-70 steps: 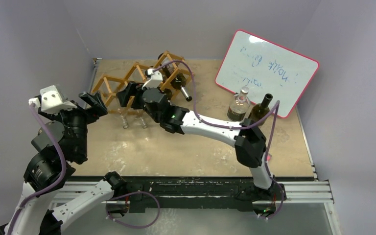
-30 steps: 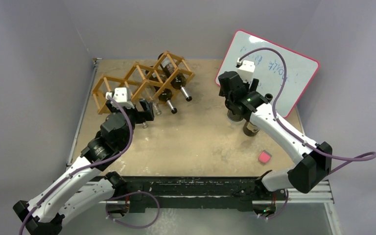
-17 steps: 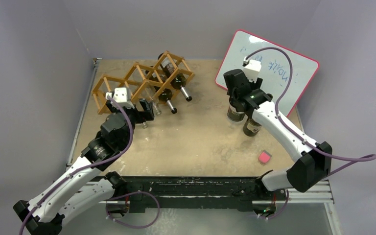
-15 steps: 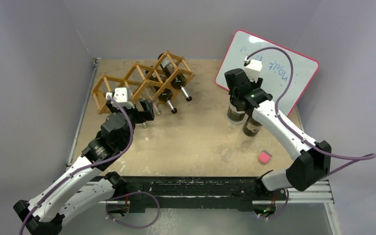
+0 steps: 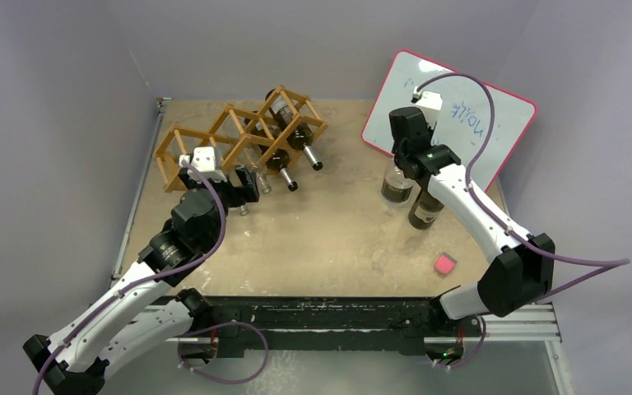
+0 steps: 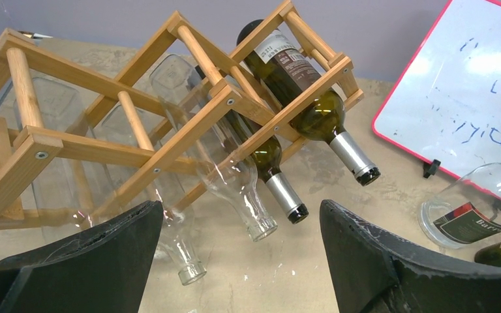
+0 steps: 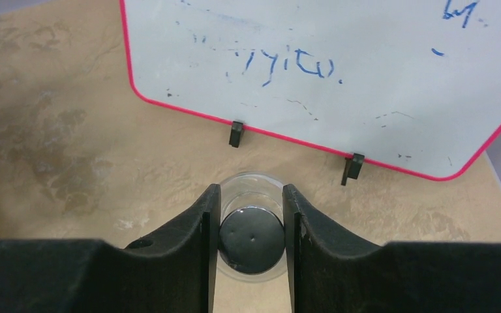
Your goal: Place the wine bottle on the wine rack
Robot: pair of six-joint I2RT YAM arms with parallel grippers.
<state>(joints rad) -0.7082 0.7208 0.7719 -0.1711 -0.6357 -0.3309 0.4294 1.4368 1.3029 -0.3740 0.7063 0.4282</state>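
Beige table, lilac walls. The right gripper pinches the cap of the clear wine bottle, which stands upright by the whiteboard, well apart from the wine rack. The left gripper hangs spread and empty before the rack. Best to lift straight up, clear of the neighbouring dark bottle, then tilt it level and feed it into a free cell (clear glass makes those hard to read). Count: five racked bottles, seemingly two dark and three clear, two standing, one rack
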